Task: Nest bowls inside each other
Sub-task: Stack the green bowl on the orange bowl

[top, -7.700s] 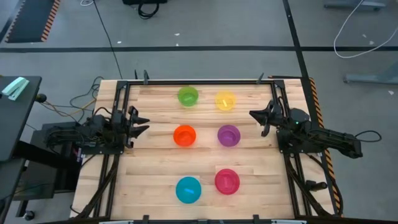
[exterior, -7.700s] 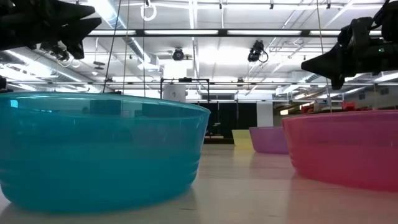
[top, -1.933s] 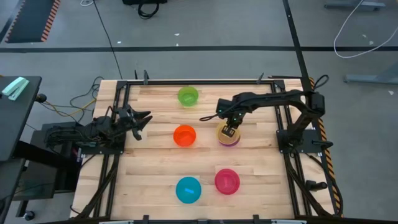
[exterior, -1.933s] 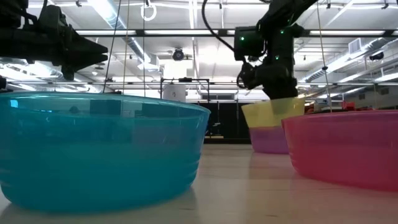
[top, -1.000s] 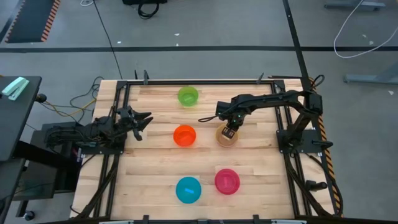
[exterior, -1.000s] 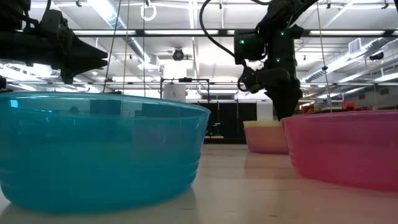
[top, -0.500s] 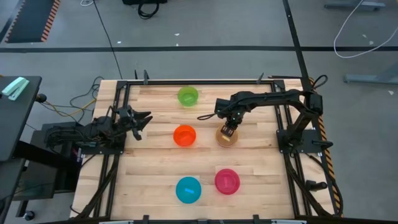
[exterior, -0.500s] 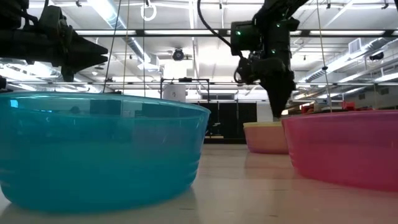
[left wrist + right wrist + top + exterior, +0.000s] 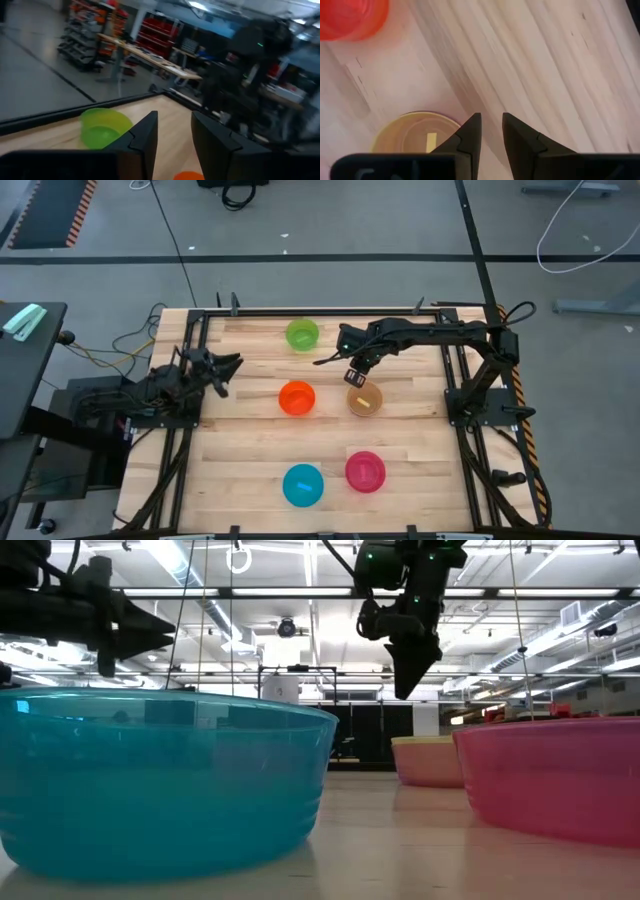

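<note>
The yellow bowl [image 9: 364,400] sits nested in the purple one, whose rim only just shows around it, right of the table's middle. In the low view the stack [image 9: 428,761] rests on its base. My right gripper [image 9: 354,376] hangs above the stack's far-left side, open by a narrow gap and holding nothing. In its wrist view [image 9: 490,117] the stack [image 9: 415,134] lies below it. The green bowl [image 9: 302,334], orange bowl [image 9: 297,397], blue bowl [image 9: 303,485] and pink-red bowl [image 9: 365,471] stand apart on the wood. My left gripper [image 9: 226,366] is moving, part open, at the left edge.
Black frame rails [image 9: 320,311] run along the table's far, left and right sides. Bare wood lies between the bowl rows. In the low view the blue bowl [image 9: 150,780] and pink-red bowl [image 9: 560,780] stand nearest the camera. The left wrist view shows the green bowl [image 9: 102,129].
My right gripper has risen from the yellow bowl's rim and drawn back toward the far edge, now well clear of it. The yellow bowl has stayed seated in the purple bowl.
</note>
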